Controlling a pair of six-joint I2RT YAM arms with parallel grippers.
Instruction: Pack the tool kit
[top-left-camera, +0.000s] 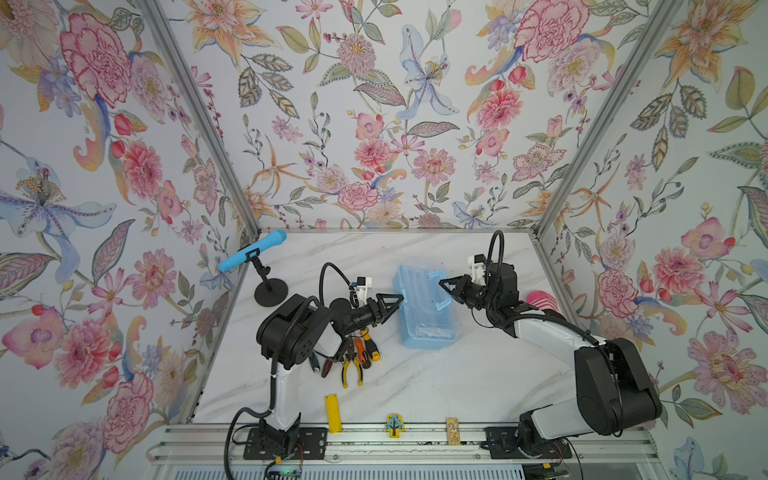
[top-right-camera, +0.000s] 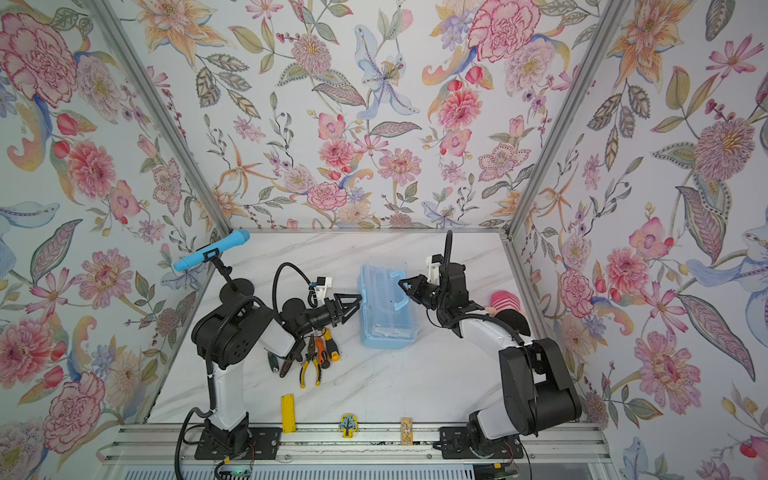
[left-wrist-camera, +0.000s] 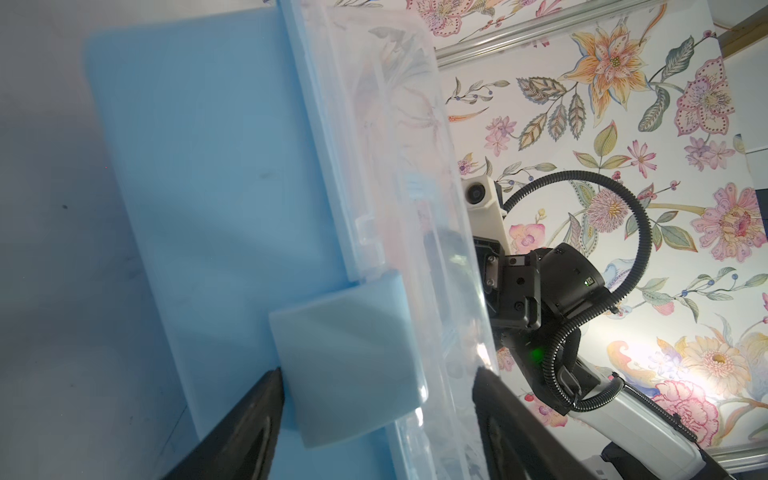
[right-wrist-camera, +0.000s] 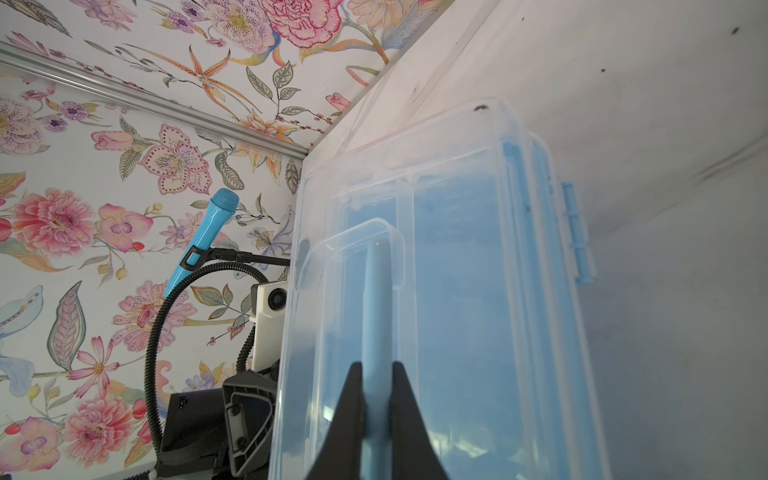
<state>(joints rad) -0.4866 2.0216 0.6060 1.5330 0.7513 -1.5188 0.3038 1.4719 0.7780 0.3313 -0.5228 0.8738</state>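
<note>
I am pinching the handle (right-wrist-camera: 376, 311) of the tool kit box (top-left-camera: 424, 316) in my right fingers (top-left-camera: 445, 286). My left fingers (left-wrist-camera: 245, 424) are straddling its side latch (left-wrist-camera: 345, 365), spread wide. The box is lying mid-worktop (top-left-camera: 478, 374) between both arms, its long axis running front to back.

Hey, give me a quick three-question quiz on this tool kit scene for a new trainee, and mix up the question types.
1. True or false: the right gripper is shut on the blue handle of the tool box.
2. Where do the yellow-handled pliers lie?
A) inside the tool box
B) on the table, outside the tool box
C) in the right gripper
3. Fill in: the left gripper is open, with its jaws either side of the tool box's ____.

Key
1. True
2. B
3. latch
</note>
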